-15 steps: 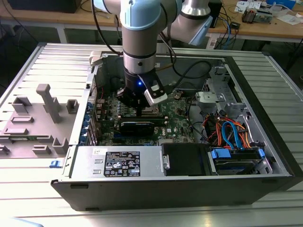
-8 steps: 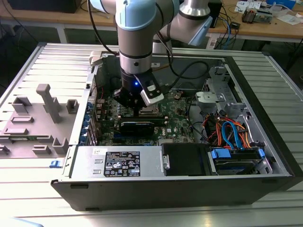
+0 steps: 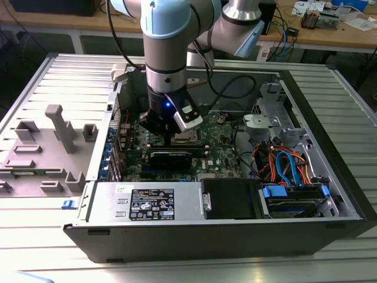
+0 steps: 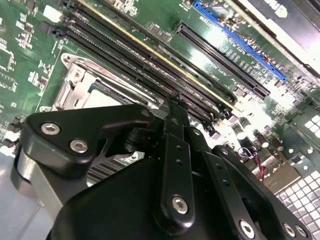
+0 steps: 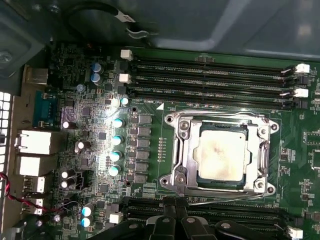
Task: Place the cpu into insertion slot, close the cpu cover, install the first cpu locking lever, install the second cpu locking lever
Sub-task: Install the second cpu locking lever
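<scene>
A ribbed metal counter [image 3: 59,236] carries an open computer case [image 3: 235,236]. Beside it, toward the exterior view's left, lies a grey fixture plate [image 3: 41,159].

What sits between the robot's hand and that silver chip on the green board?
Nothing visible. In the first wrist view the cpu already lies in the insertion slot, its top bare, and the hand hangs just beside it over the memory slots.

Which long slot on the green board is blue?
The blue slot, seen in the second wrist view, is the only coloured one. It lies beside a long black slot; all the others are black.
</scene>
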Robot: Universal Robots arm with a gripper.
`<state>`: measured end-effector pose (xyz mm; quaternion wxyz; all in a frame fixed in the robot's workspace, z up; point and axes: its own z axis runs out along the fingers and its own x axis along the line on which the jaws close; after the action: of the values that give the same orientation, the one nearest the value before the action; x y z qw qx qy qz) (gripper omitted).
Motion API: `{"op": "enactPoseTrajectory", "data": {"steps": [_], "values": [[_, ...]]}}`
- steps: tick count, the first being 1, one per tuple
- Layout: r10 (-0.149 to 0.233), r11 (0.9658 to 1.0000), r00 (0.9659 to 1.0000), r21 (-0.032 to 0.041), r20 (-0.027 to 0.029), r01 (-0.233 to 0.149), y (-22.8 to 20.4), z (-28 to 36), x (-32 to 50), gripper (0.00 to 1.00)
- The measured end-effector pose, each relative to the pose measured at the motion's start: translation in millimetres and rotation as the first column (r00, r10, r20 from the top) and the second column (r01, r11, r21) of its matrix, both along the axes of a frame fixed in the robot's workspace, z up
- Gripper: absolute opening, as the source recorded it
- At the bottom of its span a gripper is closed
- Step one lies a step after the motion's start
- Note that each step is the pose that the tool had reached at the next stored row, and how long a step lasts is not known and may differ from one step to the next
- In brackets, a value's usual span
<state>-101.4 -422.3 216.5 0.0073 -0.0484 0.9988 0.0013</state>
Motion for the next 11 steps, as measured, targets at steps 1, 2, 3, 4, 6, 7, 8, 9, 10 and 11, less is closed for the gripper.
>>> {"op": "enactPoseTrajectory", "data": {"steps": [1,2,3,4,6,7,8,9,10,11], "values": [[0.012,0.9999,0.9999,0.0,0.0,-0.012,0.5,-0.5,-0.2,0.11],[0.017,0.9999,0.9999,0.0001,-0.0001,-0.017,0.9,-0.8,-0.4,0.11],[0.021,0.9998,0.9998,0.0001,0.0,-0.021,1.2,-1.0,-0.6,0.11],[0.025,0.9997,0.9997,0.0001,0.0,-0.025,1.7,-1.3,-0.8,0.11],[0.029,0.9996,0.9996,0.0001,0.0,-0.029,2.7,-1.9,-1.6,0.11],[0.03,0.9996,0.9996,0.0001,0.0,-0.03,3.3,-2.3,-2.6,0.11],[0.03,0.9995,0.9995,0.0,-0.0001,-0.03,3.7,-2.6,-4.1,0.11],[0.031,0.9995,0.9995,0.0,-0.0001,-0.031,3.9,-2.9,-5.2,0.11],[0.031,0.9995,0.9995,0.0003,0.0,-0.031,4.0,-3.4,-6.2,0.11],[0.031,0.9995,0.9995,0.0005,0.0,-0.031,4.1,-4.0,-6.4,0.11]]}}
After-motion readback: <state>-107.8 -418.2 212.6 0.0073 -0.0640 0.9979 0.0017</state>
